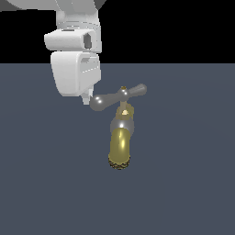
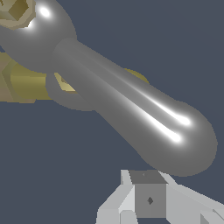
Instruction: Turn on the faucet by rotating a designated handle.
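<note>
The faucet (image 1: 120, 146) stands on the dark floor, its brass-yellow spout curving down to a rough dark-gold rim, with a grey collar above. On top sits the handle (image 1: 118, 96), a silver crossbar with bulbous ends, tilted so the end on the exterior view's left is lower. My gripper (image 1: 87, 98) is right beside that lower end, fingers together with nothing between them. The wrist view is filled by the handle (image 2: 131, 109), whose rounded end lies just above my gripper (image 2: 146, 194). Brass parts of the faucet (image 2: 24, 83) show behind the bar.
A flat dark grey-blue floor (image 1: 183, 183) surrounds the faucet. The white wrist and hand body (image 1: 75, 69) hang above and to the exterior view's left of the handle. No other objects are in view.
</note>
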`<state>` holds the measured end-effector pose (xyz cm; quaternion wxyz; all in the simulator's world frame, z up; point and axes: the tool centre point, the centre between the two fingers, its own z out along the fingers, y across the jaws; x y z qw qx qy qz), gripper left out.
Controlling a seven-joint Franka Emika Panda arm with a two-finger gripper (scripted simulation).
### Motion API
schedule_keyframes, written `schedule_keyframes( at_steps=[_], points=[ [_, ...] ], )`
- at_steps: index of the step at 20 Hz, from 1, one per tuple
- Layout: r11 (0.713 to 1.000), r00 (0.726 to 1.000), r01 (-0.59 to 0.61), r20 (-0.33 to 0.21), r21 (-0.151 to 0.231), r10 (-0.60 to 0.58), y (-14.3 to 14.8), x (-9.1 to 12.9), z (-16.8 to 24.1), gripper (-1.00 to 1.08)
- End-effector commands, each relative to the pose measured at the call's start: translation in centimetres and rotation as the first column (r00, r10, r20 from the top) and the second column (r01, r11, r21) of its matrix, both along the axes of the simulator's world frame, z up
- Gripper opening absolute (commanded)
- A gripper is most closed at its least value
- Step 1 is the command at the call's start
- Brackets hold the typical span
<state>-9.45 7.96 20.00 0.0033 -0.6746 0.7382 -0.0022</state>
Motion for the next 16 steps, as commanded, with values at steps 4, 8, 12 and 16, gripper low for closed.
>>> schedule_keyframes(
  at_steps=[4, 8, 12, 16],
  points=[
    [1.0, 1.0, 0.019, -0.006, -0.002, -0.019, -1.9, -1.6, -0.1, -1.0],
    [1.0, 1.0, 0.018, -0.006, -0.001, -0.018, -2.5, -2.7, -0.1, -1.0],
    [1.0, 1.0, 0.018, -0.007, -0.001, -0.018, -3.1, -3.8, -0.1, -1.0],
    [1.0, 1.0, 0.0, -0.004, -0.001, 0.0, -2.8, -3.9, 0.0, -1.0]
  ],
)
